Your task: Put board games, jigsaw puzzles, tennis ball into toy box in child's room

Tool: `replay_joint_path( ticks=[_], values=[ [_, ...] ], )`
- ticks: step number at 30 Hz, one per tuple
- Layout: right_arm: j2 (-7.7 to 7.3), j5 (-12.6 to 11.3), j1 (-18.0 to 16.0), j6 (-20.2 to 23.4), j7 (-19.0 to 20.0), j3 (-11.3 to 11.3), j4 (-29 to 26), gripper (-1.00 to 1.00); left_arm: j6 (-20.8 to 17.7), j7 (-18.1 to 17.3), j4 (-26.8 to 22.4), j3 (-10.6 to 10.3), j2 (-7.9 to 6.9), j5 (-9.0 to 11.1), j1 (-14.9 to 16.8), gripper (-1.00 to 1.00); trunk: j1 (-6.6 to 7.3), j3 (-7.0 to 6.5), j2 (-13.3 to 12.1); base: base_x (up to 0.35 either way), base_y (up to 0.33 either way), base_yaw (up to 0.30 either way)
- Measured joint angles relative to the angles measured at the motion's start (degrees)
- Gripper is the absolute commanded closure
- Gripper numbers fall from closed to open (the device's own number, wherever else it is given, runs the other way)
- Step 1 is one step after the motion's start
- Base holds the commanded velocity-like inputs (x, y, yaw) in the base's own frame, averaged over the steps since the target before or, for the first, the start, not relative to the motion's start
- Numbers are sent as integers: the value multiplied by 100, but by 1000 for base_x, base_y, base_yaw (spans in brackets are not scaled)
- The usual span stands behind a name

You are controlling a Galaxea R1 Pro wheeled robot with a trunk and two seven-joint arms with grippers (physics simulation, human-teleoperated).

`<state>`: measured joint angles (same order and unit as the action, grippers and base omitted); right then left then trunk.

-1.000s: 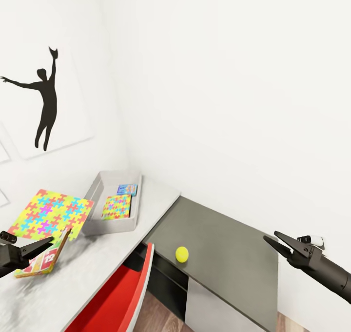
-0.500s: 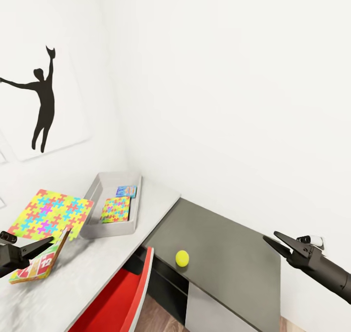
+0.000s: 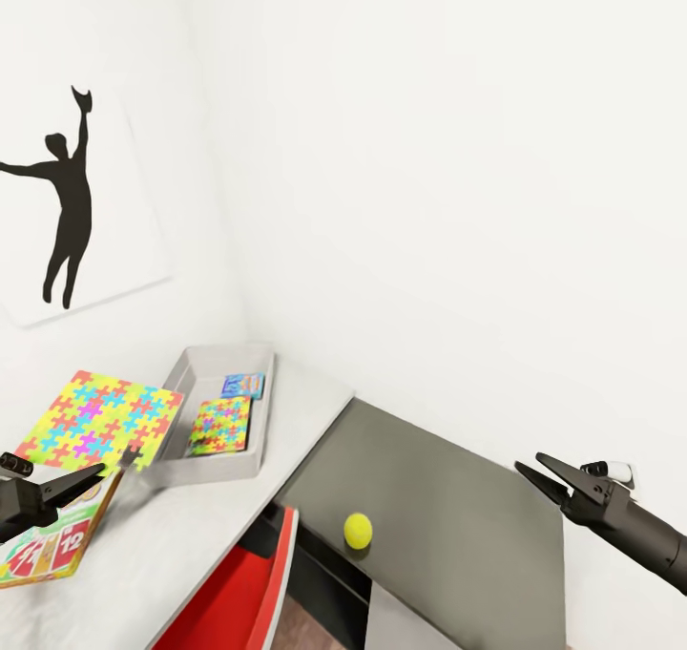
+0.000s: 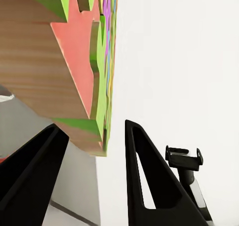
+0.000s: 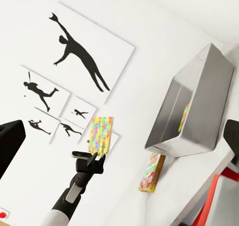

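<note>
- Toy box point(image 3: 196, 370) at the table's point(image 3: 205, 535) far corner holds one puzzle, one blue game.
- Left gripper point(image 3: 81, 479) pinches the second jigsaw puzzle point(image 3: 100, 421) aloft.
- Right gripper point(image 3: 541, 473) spread, empty.
- Skip-Bo point(image 3: 43, 547) and tennis ball point(image 3: 358, 530) remain outside.

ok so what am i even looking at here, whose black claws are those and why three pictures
This is a simulated robot with two arms. The big picture comes from a camera on its head, and the other two from a camera on each wrist. The black claws are its grippers. The left gripper pinches a corner of a colourful jigsaw puzzle, holding it above the white table. The right gripper is open and empty. On the table are a grey toy box, with a second puzzle and a blue board game inside, and a Skip-Bo game. A tennis ball sits on the dark cabinet.
</note>
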<state>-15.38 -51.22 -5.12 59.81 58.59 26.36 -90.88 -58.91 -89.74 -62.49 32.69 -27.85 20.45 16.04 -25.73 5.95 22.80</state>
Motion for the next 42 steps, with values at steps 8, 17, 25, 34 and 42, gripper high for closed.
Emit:
replay_joint_path(
  ticks=[8, 17, 25, 34, 42],
  values=[
    [0, 0, 1, 0, 2, 4, 0, -100, 0, 0, 0, 0, 0, 0, 0, 100, -1, 0, -1, 112, 0, 0],
    [0, 0, 0, 0, 5, 5, 0, -100, 1, 0, 0, 0, 0, 0, 0, 100, -2, 0, -1, 10, 0, 0],
    [0, 1, 0, 0, 2, 6, 0, -100, -1, 0, 0, 0, 7, 0, 0, 100, -1, 0, -1, 112, 0, 0],
    [0, 0, 0, 0, 2, 4, 0, -100, -1, 0, 0, 0, 9, 0, 0, 100, -2, 0, -1, 16, 0, 0],
    [0, 11, 0, 0, 5, -6, 0, -100, -3, 0, 0, -30, 12, -4, 0, 100, -2, 0, -1, 0, 0, 0]
  ],
)
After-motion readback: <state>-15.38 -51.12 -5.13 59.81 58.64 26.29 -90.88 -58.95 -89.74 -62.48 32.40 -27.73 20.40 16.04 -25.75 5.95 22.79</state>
